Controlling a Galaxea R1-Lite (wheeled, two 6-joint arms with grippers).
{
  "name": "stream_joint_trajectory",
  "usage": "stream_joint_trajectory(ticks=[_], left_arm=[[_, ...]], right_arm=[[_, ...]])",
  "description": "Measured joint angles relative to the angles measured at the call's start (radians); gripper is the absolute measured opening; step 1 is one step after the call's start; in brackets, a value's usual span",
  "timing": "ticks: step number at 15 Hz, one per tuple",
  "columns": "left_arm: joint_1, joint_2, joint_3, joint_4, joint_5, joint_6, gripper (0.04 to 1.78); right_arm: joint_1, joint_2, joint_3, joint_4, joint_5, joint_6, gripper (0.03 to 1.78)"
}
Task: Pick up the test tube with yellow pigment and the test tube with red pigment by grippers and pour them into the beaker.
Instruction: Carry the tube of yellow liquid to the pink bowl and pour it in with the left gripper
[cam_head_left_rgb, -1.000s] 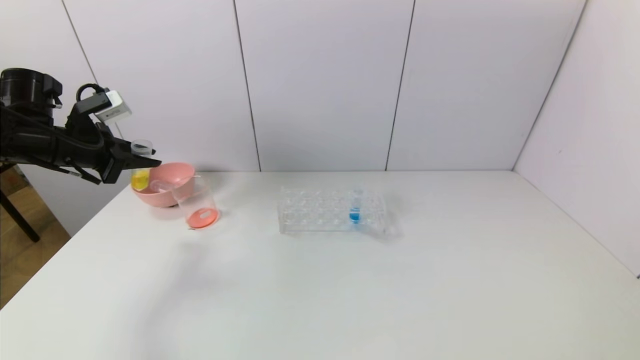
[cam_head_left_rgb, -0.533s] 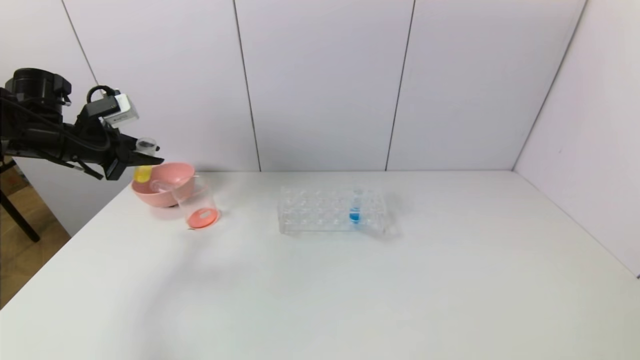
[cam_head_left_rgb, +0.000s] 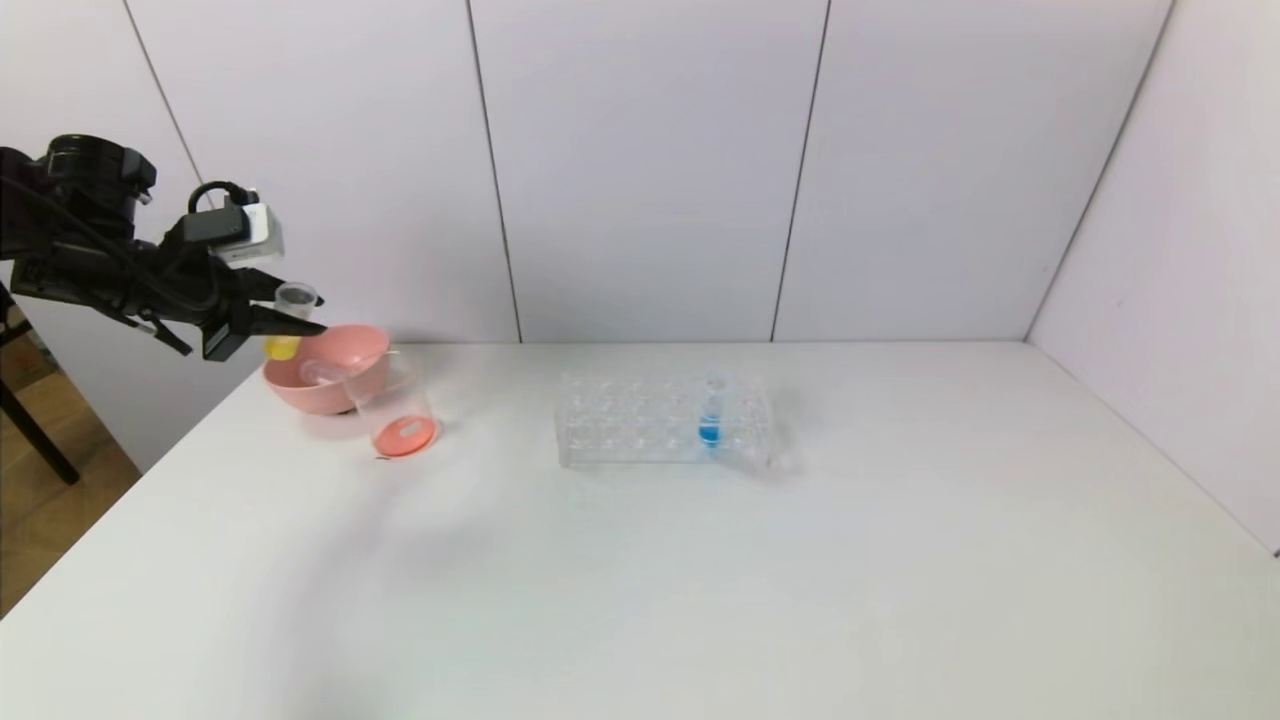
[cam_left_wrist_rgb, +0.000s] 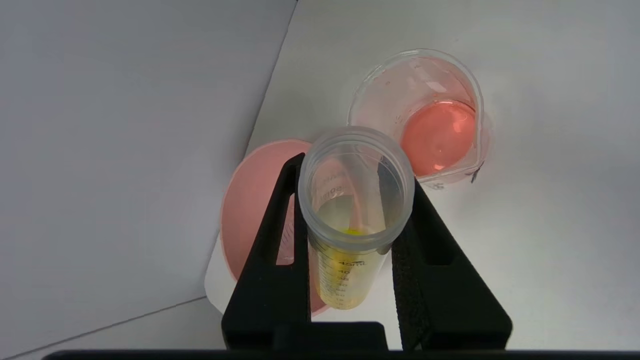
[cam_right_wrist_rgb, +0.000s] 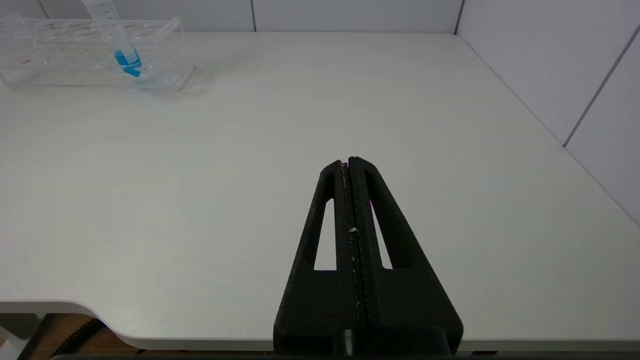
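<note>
My left gripper (cam_head_left_rgb: 300, 322) is shut on the test tube with yellow pigment (cam_head_left_rgb: 287, 322) and holds it in the air at the table's far left, at the left rim of the pink bowl. In the left wrist view the tube (cam_left_wrist_rgb: 356, 200) stands roughly upright between the black fingers (cam_left_wrist_rgb: 280, 240), mouth open, yellow liquid at its bottom. The beaker (cam_head_left_rgb: 395, 405) stands on the table in front of the bowl, with red-orange liquid in its bottom (cam_left_wrist_rgb: 437, 137). A tube with red pigment is out of view. My right gripper (cam_right_wrist_rgb: 348, 161) is shut and empty over the table's near right part.
The pink bowl (cam_head_left_rgb: 345, 350) sits at the far left with a clear tube (cam_head_left_rgb: 320, 372) lying in it. A clear rack (cam_head_left_rgb: 620, 420) in the middle holds a blue-liquid tube (cam_head_left_rgb: 710, 415). Wall panels stand behind and to the right.
My left gripper has carried the yellow tube to the right, closer to the bowl and beaker. Nothing else has moved.
</note>
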Motion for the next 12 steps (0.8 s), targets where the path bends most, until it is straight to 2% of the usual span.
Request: stream_joint_trajectory(ticks=[4, 8, 12], left_arm=[[-0.005, 0.028, -0.037, 0.048, 0.025, 0.035, 0.47], [-0.024, 0.034, -0.039, 0.056, 0.14, 0.049, 0.47], [-0.039, 0.039, -0.039, 0.057, 0.2, 0.052, 0.47]], right_arm=[[0.0, 0.0, 0.0, 0.0, 0.0, 0.0, 0.11], [0.0, 0.0, 0.0, 0.0, 0.0, 0.0, 0.11], [0.0, 0.0, 0.0, 0.0, 0.0, 0.0, 0.11]])
